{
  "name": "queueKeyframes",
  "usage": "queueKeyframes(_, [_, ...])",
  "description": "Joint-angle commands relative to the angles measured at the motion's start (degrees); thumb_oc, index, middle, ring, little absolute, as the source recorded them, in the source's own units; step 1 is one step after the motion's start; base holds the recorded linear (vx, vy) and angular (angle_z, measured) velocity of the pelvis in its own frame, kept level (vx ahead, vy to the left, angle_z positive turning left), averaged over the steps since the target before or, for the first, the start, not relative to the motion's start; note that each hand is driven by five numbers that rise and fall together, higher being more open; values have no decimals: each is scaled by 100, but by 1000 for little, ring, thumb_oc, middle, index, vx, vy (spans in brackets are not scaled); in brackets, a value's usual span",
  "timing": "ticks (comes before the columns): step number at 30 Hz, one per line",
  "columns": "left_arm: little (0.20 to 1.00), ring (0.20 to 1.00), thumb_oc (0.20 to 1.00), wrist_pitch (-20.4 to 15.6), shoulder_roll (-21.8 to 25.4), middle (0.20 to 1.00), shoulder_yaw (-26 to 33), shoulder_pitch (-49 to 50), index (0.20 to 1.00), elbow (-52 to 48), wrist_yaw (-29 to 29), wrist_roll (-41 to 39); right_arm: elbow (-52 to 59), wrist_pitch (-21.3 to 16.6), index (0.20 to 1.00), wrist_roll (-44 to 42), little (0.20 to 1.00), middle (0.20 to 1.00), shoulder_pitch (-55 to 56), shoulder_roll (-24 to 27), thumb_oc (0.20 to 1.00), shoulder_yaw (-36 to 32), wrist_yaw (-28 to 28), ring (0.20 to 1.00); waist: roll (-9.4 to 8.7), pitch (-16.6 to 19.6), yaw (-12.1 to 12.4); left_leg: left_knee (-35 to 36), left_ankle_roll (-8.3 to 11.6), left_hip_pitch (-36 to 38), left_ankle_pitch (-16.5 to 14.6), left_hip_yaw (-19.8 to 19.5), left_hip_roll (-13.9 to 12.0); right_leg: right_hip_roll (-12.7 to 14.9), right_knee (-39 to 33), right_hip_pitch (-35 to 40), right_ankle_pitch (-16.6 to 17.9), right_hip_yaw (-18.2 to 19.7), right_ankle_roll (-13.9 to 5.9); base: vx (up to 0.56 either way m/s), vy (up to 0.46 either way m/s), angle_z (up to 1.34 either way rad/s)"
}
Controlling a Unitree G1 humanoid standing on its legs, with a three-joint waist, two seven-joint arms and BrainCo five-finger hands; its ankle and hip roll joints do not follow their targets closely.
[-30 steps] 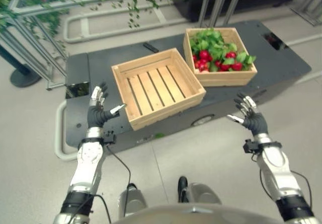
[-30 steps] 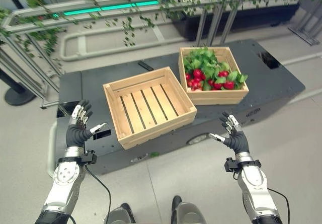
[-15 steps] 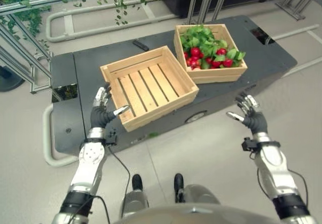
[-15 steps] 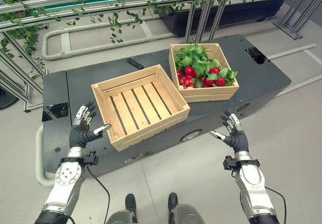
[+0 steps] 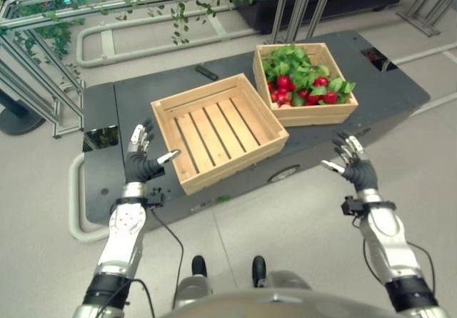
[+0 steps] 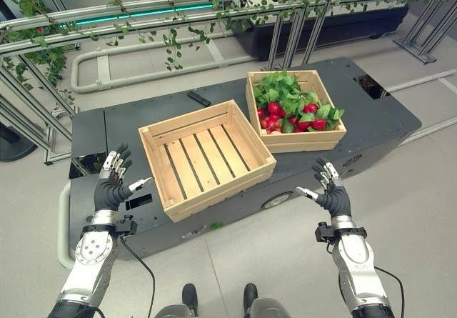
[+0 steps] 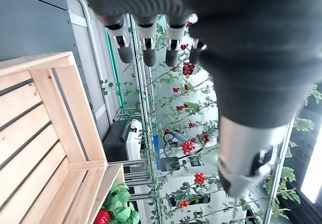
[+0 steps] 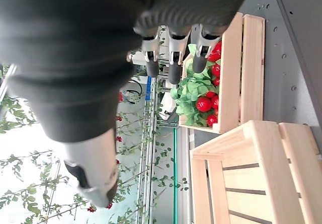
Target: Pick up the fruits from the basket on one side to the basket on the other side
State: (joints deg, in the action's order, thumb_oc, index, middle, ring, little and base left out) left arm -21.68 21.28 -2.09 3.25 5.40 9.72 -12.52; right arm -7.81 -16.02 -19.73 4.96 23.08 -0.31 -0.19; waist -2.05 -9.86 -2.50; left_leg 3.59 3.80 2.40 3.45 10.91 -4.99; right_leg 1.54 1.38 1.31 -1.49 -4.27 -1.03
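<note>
Grey floor and vine-hung metal railings surround a dark low platform [image 5: 400, 89] in the left eye view, and two wooden crates sit on it. Beyond the spread fingertips of the left hand [image 5: 141, 162] stands the slatted crate [image 5: 218, 128], with nothing showing on its slats. Past the fingers of the right hand [image 5: 353, 164], farther back, sits the leafy crate [image 5: 305, 82], where the red fruits [image 5: 307, 93] lie among green leaves. Both hands hover with fingers straight and thumbs out, holding nothing, short of the crates, probably poised for a reach.

From the right eye the layout is the same: the fruits lie in the crate ahead of the right hand's fingers, and the crates stand just beside each other, likely to keep the carry short. Whether the slatted crate is waiting to be filled or the leafy one has already received its load cannot be settled.

Along the left wrist, straight fingers [image 7: 146, 45] point past the slatted crate toward the railings.

Along the right wrist, relaxed fingers [image 8: 173, 58] aim toward the fruits.
</note>
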Motion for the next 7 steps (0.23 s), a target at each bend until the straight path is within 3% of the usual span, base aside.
queueKeyframes(1, [1000, 1000, 1000, -203, 98, 1000, 104, -32, 1000, -167, 73, 62, 211, -322, 1000, 28, 1000, 1000, -109, 47, 1000, -192, -55, 1000, -107, 238, -96, -368, 24, -109, -306, 52, -111, 373, 438, -206, -282, -37, -599, 0, 0, 0])
queueKeyframes(7, [1000, 1000, 1000, -184, 104, 1000, 73, -27, 1000, -72, 37, 62, 161, -318, 1000, 55, 1000, 1000, -89, 25, 1000, -190, -70, 1000, -121, 245, -108, -374, 0, -97, -332, 56, -89, 373, 458, -225, -282, 12, -607, 0, 0, 0])
